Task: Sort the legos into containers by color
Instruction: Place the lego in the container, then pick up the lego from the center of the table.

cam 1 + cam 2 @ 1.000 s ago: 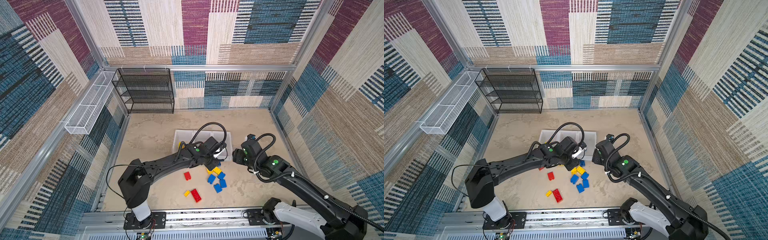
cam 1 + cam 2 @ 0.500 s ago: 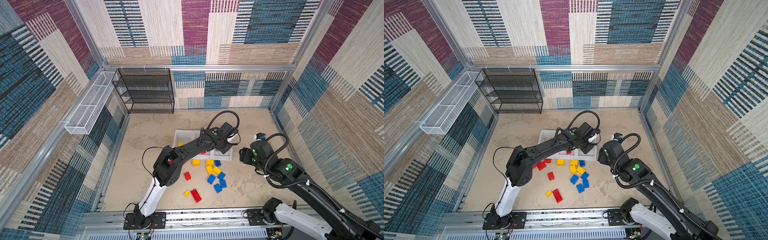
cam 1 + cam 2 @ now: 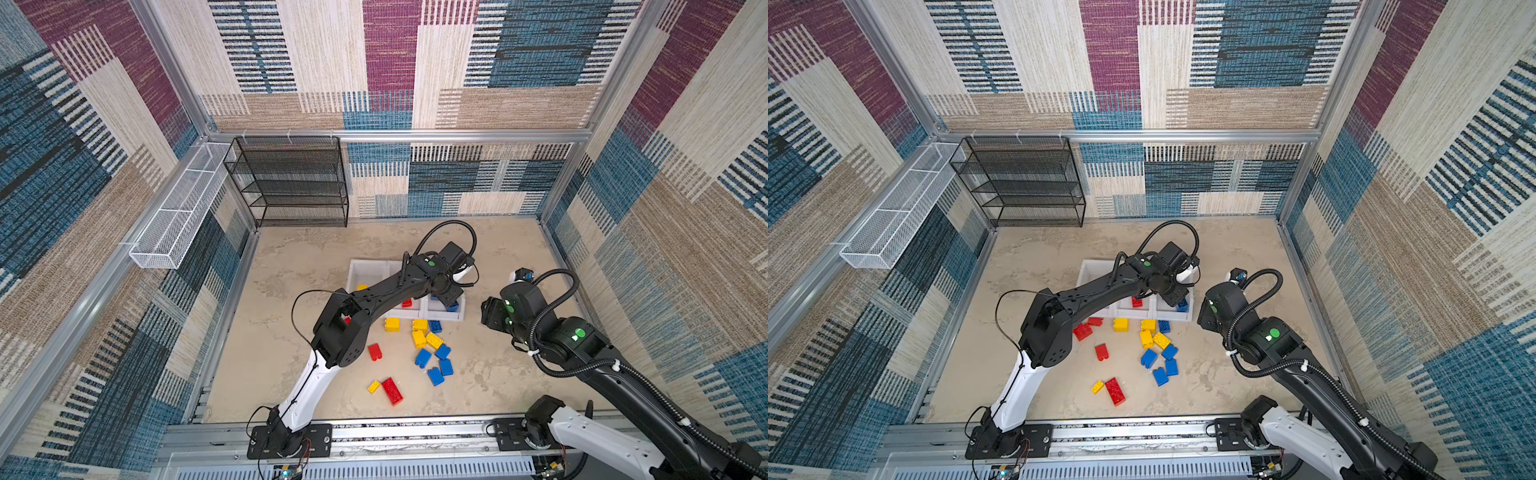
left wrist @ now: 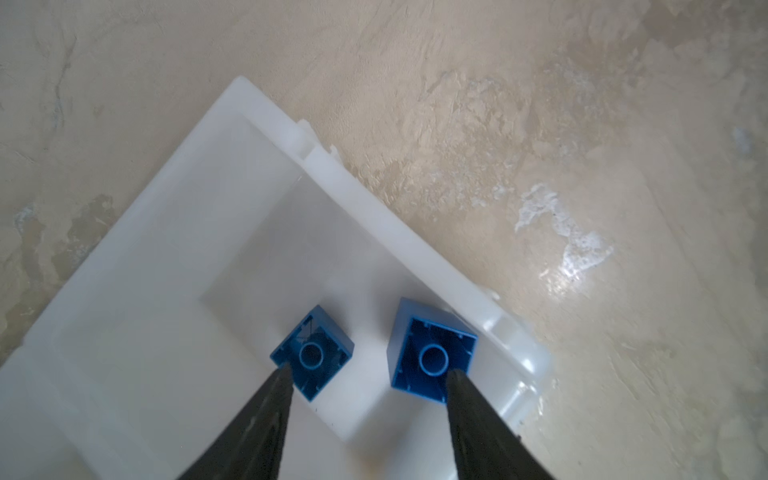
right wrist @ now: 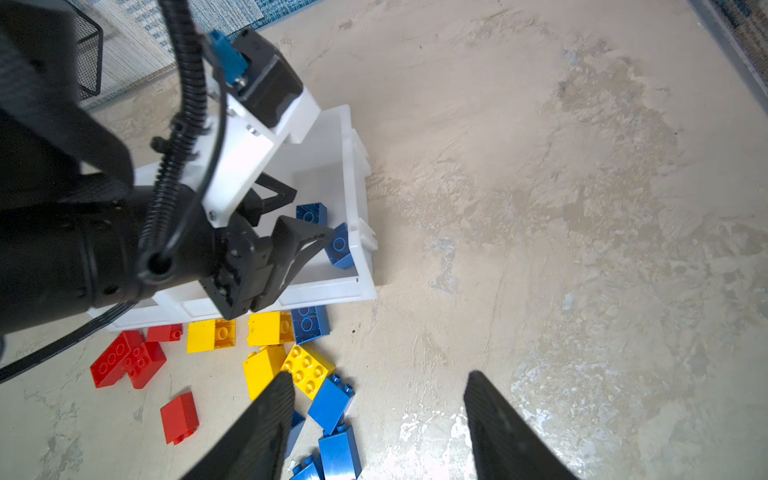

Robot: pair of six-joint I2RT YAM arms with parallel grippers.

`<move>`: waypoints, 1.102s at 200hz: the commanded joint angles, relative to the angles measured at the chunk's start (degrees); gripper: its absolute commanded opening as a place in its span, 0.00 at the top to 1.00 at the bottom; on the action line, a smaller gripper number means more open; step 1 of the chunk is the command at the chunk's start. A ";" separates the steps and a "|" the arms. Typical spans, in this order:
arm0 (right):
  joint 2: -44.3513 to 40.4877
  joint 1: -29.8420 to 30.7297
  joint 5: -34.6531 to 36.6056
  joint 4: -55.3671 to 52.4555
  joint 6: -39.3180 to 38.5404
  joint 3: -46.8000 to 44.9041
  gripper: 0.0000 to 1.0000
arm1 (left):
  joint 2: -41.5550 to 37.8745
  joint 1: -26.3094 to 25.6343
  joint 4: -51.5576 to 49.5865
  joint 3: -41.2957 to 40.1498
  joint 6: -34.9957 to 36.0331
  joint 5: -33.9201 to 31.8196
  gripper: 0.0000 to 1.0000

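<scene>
Jaws of both grippers stood apart, holding nothing.
The left gripper [image 4: 369, 372] hung over the containers [image 3: 357, 272], centre of frame in both top views, above the bin at the row's right end, where two blue legos [image 4: 311, 355] lay. The right gripper [image 5: 378, 376] hovered above the table [image 5: 582, 208], with loose bricks [image 3: 433, 340] scattered just below the bins.

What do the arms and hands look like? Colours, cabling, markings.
Both arms, left arm and right arm, are black with a white lower link, a green dot near the wrist and looping black corrugated cable. The left hand and right hand have black tapered fingers; a white bracket sits at the left wrist.
</scene>
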 commanded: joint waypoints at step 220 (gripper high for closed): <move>31.32 10.20 -15.12 22.92 -2.43 -1.61 0.39 | -68.78 6.49 11.89 -71.89 -27.75 -7.81 0.33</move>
